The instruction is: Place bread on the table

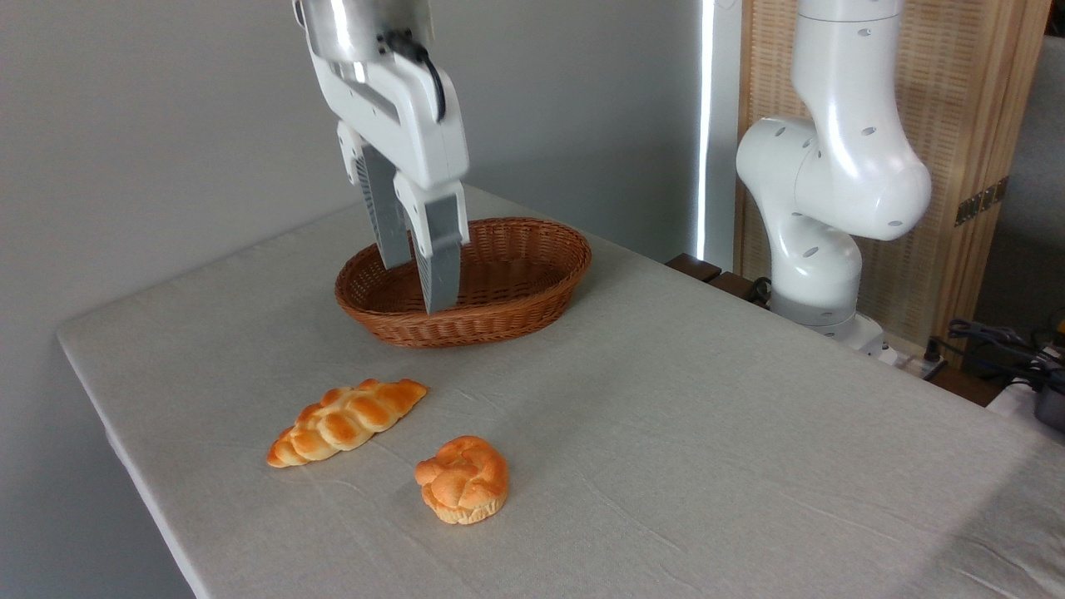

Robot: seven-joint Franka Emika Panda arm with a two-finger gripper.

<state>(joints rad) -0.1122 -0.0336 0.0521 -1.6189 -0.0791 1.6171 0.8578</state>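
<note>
Bun [463,480]: nearest to the camera, it sits on the table [707,399] in the front part, a little left of the middle; nothing touches it
Bun look: small, round, knotted on top, golden-orange and a bit shiny, with a paler and rougher base that rests flat on the cloth
Bun direction: dome up, base down; it is almost round, so I cannot tell a long axis or a pointing direction
Loaf [347,420]: long braided piece with pointed ends, same golden colour, lying flat near the bun on its left and a little further back, apart from it; its long axis goes from front-left to back-right
Table: covered with a light grey-beige cloth, slightly wrinkled; its front and right parts are cut off by the picture edge
Basket [532,291]: oval, brown wicker, standing behind the two breads toward the far edge; nothing can be seen inside, but the near wall and the fingers hide part of its bottom
Gripper [416,279]: hangs above the left part of the basket, well apart from the bun, pointing down and slightly tilted; the two grey fingers [441,249] are wide open and hold nothing
Arm [832,166]: white, its base stands at the right behind the table; the upper links go out of the top edge, so the join between base and gripper is not visible
Background: grey wall at the left, wooden slatted panel at the right; dark cables at the far right are hard to make out
</note>
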